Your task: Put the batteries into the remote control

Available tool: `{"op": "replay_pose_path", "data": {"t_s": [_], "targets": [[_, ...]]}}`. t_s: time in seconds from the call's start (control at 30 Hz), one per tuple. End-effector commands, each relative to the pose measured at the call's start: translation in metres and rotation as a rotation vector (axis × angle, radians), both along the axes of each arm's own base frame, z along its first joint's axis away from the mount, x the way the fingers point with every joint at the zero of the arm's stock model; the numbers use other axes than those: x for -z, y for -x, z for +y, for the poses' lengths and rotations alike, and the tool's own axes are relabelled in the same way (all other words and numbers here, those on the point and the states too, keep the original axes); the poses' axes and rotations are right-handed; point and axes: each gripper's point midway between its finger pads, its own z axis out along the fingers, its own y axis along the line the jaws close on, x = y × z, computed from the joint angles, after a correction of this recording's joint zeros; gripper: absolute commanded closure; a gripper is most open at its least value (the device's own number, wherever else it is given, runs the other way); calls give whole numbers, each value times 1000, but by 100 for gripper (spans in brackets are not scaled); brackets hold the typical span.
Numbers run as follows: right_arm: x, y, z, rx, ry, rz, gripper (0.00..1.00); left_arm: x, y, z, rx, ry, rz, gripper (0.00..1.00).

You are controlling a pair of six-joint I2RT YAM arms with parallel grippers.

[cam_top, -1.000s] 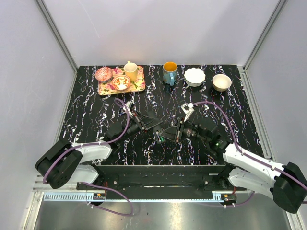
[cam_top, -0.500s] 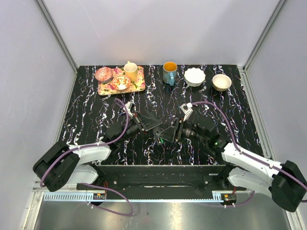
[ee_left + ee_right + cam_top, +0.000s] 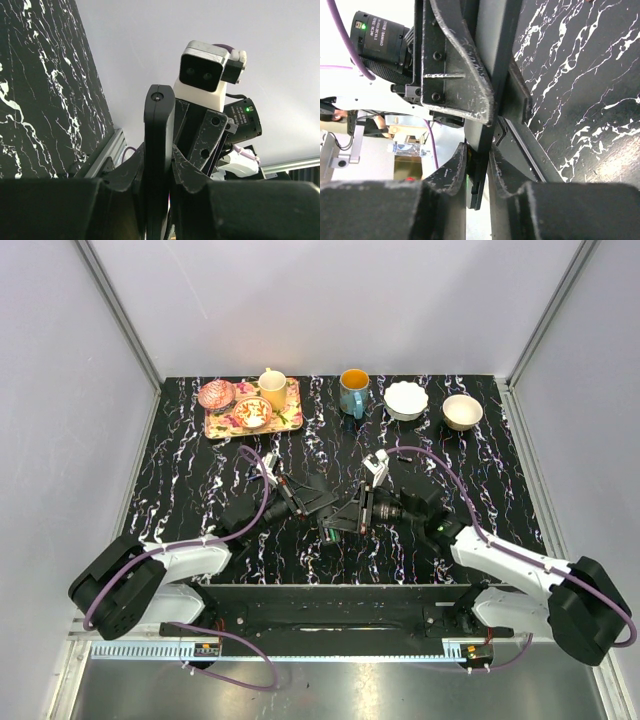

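Left claw [image 3: 159, 175] was clamped tight on the remote [image 3: 159, 125], edge-on and sticking out past its fingertips! Right claw [image 3: 479, 172] sat right up against it, nearly closed around a thin black edge. Whether it gripped anything, I couldn't tell.

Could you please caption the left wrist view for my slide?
Left gripper holds the black remote edge-on, facing the right wrist camera.
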Motion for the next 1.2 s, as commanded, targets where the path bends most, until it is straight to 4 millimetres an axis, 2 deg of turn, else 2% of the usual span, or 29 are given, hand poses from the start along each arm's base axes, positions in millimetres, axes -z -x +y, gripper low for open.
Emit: {"op": "replay_pose_path", "data": {"t_s": [0.0, 0.07, 0.1, 0.17, 0.2, 0.3, 0.47, 0.53, 0.63, 0.67, 0.73, 0.77, 0.87, 0.9, 0.93, 0.97, 1.0, 1.03, 1.1, 1.17], "targets": [[-5, 7, 6, -66, 5, -4, 85, -34, 5, 1, 10, 86, -71, 100], [-4, 7, 6, -64, 13, -2, 86, -34, 4, 1, 6, 80, -70, 100], [-5, 6, 6, -62, 12, -3, 83, -33, 4, 1, 6, 77, -73, 100], [-9, 5, 4, -50, 6, 1, 65, -32, 5, 1, 5, 68, -72, 100], [-10, 3, 4, -40, 4, 5, 51, -31, 4, 1, 1, 63, -74, 100], [-18, -2, -2, -14, -3, 9, 33, -28, 3, 3, -11, 47, -75, 100], [-32, -7, -16, 13, 15, -22, 22, -20, 2, 6, -32, 8, -67, 100], [-41, -7, -26, 20, 34, -40, 20, -17, 1, 7, -38, -2, -64, 100], [-44, -11, -45, 55, 118, -118, 18, -13, -4, 14, -62, -12, -62, 100], [-42, -22, -53, 128, 161, -140, 18, -11, -4, 15, -65, -17, -59, 100], [-31, -30, -69, 214, 258, -143, 19, -5, -8, 21, -87, -28, -53, 100], [-22, -49, -83, 337, 329, -143, 20, -2, -10, 24, -108, -35, -48, 100], [23, -73, -114, 514, 548, -72, 22, 7, -15, 34, -166, -67, -54, 100], [35, -74, -119, 520, 613, -42, 22, 11, -14, 37, -176, -82, -60, 100], [57, -81, -124, 537, 702, -5, 23, 10, -14, 39, -189, -90, -78, 100], [67, -88, -133, 574, 765, 5, 23, 8, -16, 44, -216, -105, -102, 100], [72, -92, -136, 588, 805, 15, 23, 13, -15, 47, -230, -120, -100, 100], [89, -96, -139, 584, 868, 35, 23, 13, -16, 50, -248, -128, -105, 100], [96, -107, -144, 619, 934, 28, 23, 18, -16, 58, -285, -147, -111, 100], [112, -115, -146, 611, 1004, 29, 24, 20, -16, 63, -305, -152, -95, 100]]}}
